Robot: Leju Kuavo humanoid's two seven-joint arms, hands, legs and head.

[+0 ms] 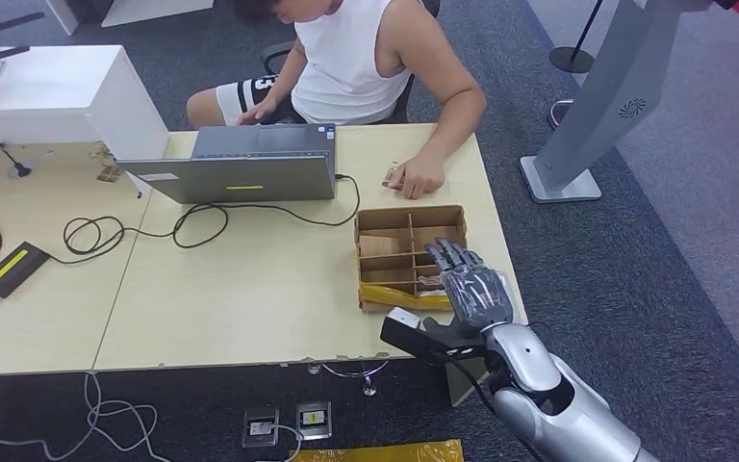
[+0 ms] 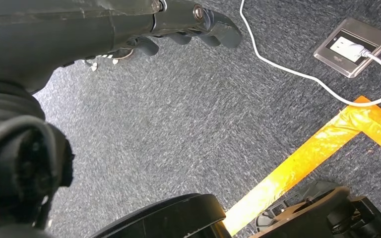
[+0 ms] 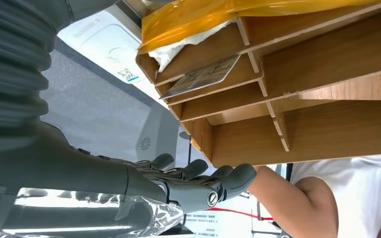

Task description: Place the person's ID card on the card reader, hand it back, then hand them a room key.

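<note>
My right hand hovers over the near right corner of a wooden compartment box, fingers stretched out and apart, holding nothing. In the right wrist view the fingers reach along beside the box, and a printed card leans tilted in one compartment. Across the table a seated person in a white top rests a hand on a small card. A black device with a yellow stripe lies at the table's left. My left hand hangs over the carpet, empty.
An open grey laptop with black cables stands mid-table, and a white box sits at the back left. Yellow tape wraps the wooden box's near edge. A grey stand base is on the carpet to the right. A floor socket and orange tape lie below.
</note>
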